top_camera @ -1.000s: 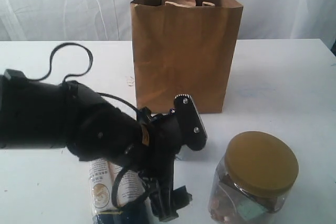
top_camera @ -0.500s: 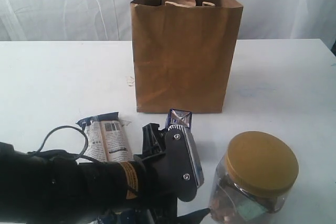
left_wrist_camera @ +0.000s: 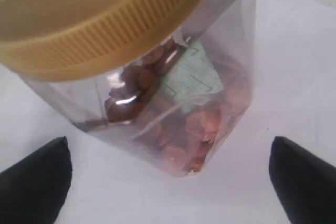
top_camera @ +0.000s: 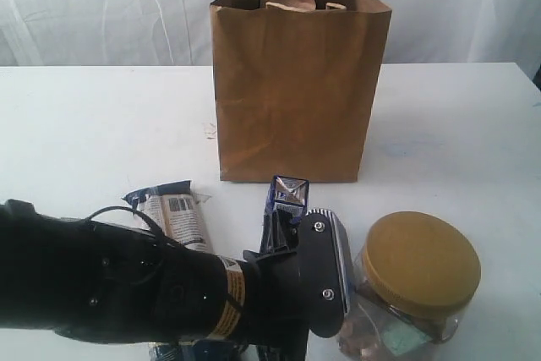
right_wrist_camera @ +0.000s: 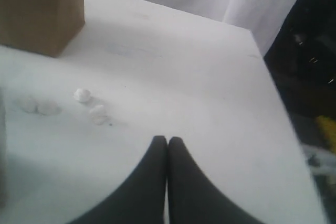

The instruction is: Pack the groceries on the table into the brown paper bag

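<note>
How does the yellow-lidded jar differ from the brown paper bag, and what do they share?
The jar is see-through; the paper bag is opaque brown. The jar is shut by a yellow lid; the bag stands open on top. The bag is taller than the jar. Both stand upright on the white table.

- Bright, even, diffuse light throughout; white curtain and table close to overexposed.
- Only a soft, faint shadow at the foot of the brown paper bag.
- Left arm near the exterior lens, dark, surface detail lost.
- Glare streaks on the yellow-lidded clear jar; lid out of focus.
- Right wrist view hazy, blurred beyond the table edge.
</note>
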Robot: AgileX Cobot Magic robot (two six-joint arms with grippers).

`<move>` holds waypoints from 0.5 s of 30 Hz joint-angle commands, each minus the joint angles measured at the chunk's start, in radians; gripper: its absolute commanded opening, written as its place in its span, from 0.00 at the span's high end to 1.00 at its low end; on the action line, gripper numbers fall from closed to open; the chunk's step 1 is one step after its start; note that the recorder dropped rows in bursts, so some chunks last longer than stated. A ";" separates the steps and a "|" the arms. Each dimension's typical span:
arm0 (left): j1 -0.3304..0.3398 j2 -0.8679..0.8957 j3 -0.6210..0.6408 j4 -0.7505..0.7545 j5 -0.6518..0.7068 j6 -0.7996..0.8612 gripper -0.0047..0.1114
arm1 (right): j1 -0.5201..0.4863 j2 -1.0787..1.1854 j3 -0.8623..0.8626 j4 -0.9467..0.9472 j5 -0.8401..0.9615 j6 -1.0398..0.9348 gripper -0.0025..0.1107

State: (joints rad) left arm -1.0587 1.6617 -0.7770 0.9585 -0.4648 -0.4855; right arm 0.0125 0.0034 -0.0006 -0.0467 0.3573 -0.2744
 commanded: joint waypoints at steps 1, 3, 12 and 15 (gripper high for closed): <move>0.029 -0.010 -0.006 0.195 0.003 -0.187 0.06 | 0.007 -0.003 0.001 -0.178 -0.059 -0.110 0.98; 0.082 -0.010 -0.006 0.312 -0.059 -0.311 0.06 | 0.007 -0.003 0.001 -0.086 -0.167 -0.064 0.98; 0.315 -0.010 -0.040 0.462 -0.510 -0.554 0.06 | 0.007 -0.003 0.001 0.619 -0.423 0.632 0.98; 0.315 -0.010 -0.040 0.453 -0.427 -0.558 0.06 | 0.014 -0.003 -0.002 0.619 -0.227 0.770 0.98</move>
State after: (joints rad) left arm -0.7472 1.6614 -0.8125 1.3992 -0.9255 -1.0269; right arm 0.0143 0.0034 0.0000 0.5426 -0.0145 0.3553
